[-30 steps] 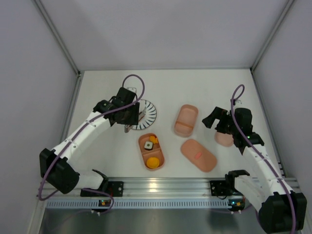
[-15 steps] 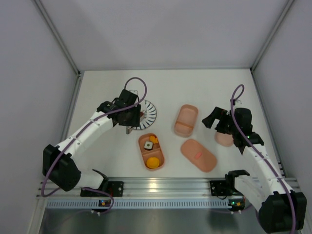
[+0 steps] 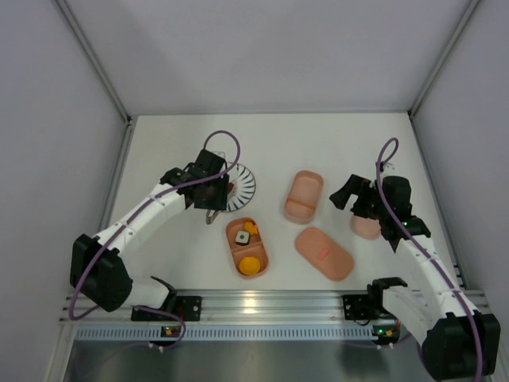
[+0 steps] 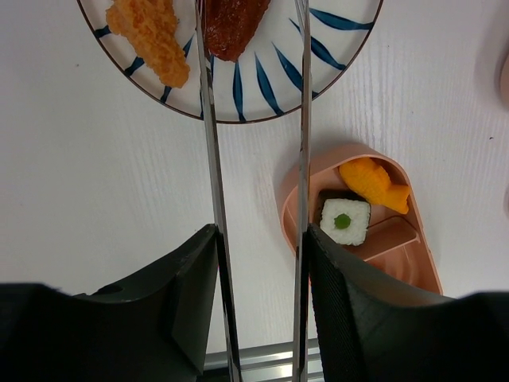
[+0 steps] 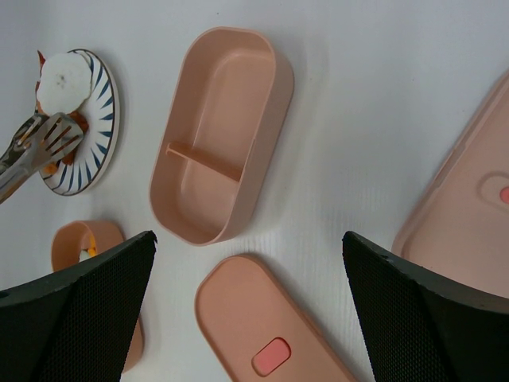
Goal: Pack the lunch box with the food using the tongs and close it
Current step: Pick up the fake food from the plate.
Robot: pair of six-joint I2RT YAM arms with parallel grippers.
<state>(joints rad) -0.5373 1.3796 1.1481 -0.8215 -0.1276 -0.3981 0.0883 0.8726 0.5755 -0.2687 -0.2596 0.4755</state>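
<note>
Nearest the arm bases, a salmon-pink divided tray [image 3: 246,248] is seen lying on the white table [image 3: 175,135]. A round orange piece [image 3: 250,266] is held in its nearer compartment, and a white rice roll [image 4: 344,220] and an orange fish-shaped piece [image 4: 374,181] are set side by side in the farther one. Just right of this tray, a lid with a red mark [image 3: 324,253] is laid flat. A second pink lid [image 3: 366,228] is found farther right, partly hidden beneath the right arm.

Beyond the filled tray, the left gripper [image 4: 259,239] is clamped on the tongs [image 4: 213,159], whose two thin arms are pressed against the inner faces of its fingers [image 4: 191,278]. The arms are run almost parallel out over the striped plate [image 3: 246,185]. An orange crumbed piece [image 4: 151,36] and a dark brown piece [image 4: 231,24] are seen on that plate, and the brown piece is crossed by one arm. Whether anything is pinched at the tips cannot be told.

The right gripper [image 5: 248,239] is spread wide with nothing between its fingers, held above the table near the empty divided tray [image 5: 219,135], which lies right of the plate.
</note>
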